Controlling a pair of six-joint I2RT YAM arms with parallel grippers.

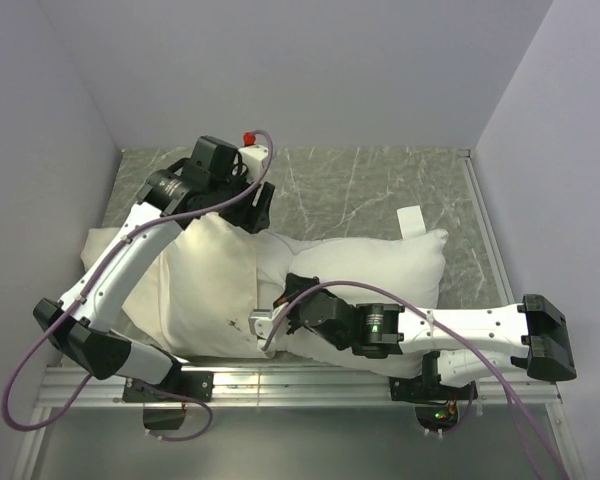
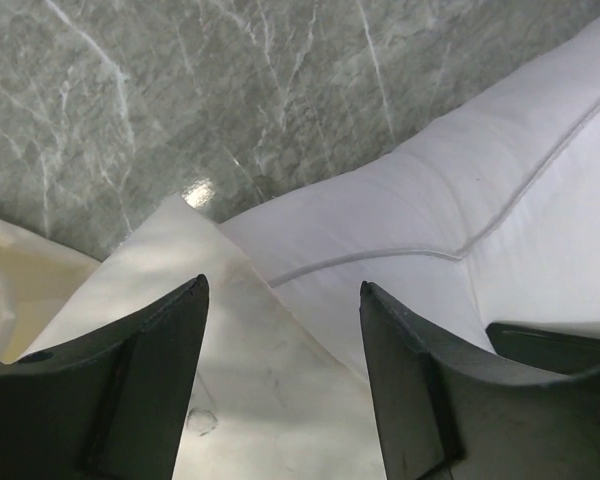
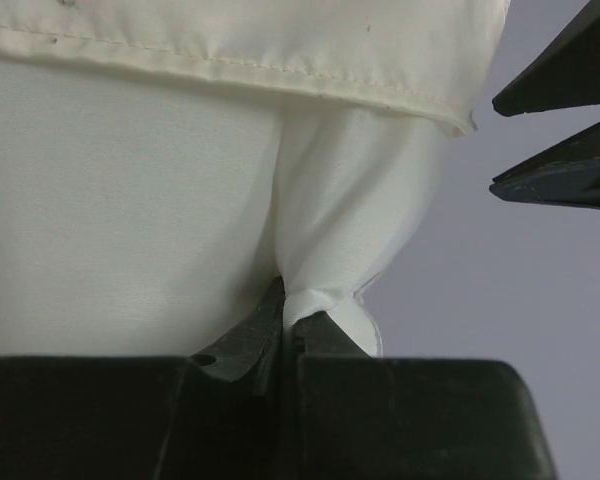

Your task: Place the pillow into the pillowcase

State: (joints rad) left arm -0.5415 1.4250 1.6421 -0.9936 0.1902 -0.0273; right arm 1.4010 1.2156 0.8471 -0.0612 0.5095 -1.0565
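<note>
The plump white pillow [image 1: 380, 265] lies across the marble table [image 1: 360, 190]. Its left part is covered by the wrinkled cream pillowcase [image 1: 210, 290]. My right gripper [image 1: 278, 306] is high above the middle of the table and shut on a pinched white corner of the pillow [image 3: 325, 300], just below the pillowcase's cream hem [image 3: 230, 60]. My left gripper [image 1: 256, 206] hangs over the far edge, open. A pointed cream corner of the pillowcase [image 2: 260, 380] lies between its fingers [image 2: 150, 370], untouched, and the piped pillow [image 2: 460, 190] is beside it.
Lavender walls close in the table on the left, back and right. An aluminium rail [image 1: 310, 385] runs along the near edge by the arm bases. A small white tag [image 1: 410, 220] sticks out at the pillow's far right end. Dark pointed parts [image 3: 565, 120] show at the right wrist view's right edge.
</note>
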